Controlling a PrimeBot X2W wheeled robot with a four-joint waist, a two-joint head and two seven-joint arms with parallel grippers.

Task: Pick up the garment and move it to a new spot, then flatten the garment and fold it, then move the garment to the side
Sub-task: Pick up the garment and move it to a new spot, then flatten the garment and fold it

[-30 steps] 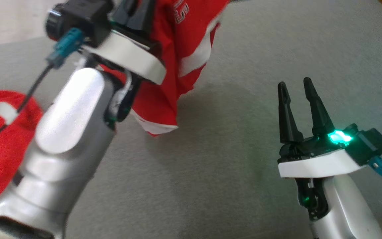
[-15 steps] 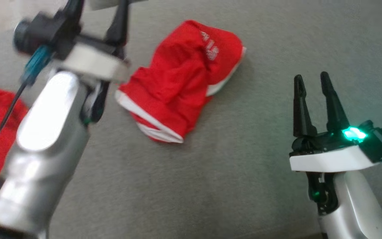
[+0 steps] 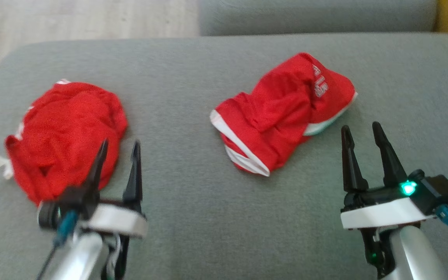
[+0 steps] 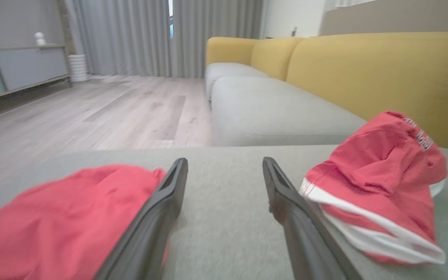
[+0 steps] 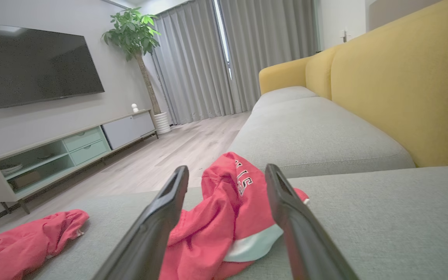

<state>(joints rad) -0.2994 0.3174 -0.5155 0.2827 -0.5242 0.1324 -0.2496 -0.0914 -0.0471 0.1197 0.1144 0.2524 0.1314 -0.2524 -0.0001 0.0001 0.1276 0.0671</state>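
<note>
Plainly, both hang empty above the grey sofa cushion (image 3: 193, 225): the left gripper (image 3: 119, 144) has its fingers (image 3: 133, 171) spread wide beside a second red heap (image 3: 64, 128), and the right gripper (image 3: 360, 127) is likewise parted. The crumpled red garment (image 3: 282, 112) lies mid-cushion, touched by neither.

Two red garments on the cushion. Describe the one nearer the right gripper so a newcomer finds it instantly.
On the grey cushion, look at the half ahead of the right gripper. The crumpled red garment there has white lettering and a broad white hem band; the other red heap, by the left gripper, shows no lettering.
</note>
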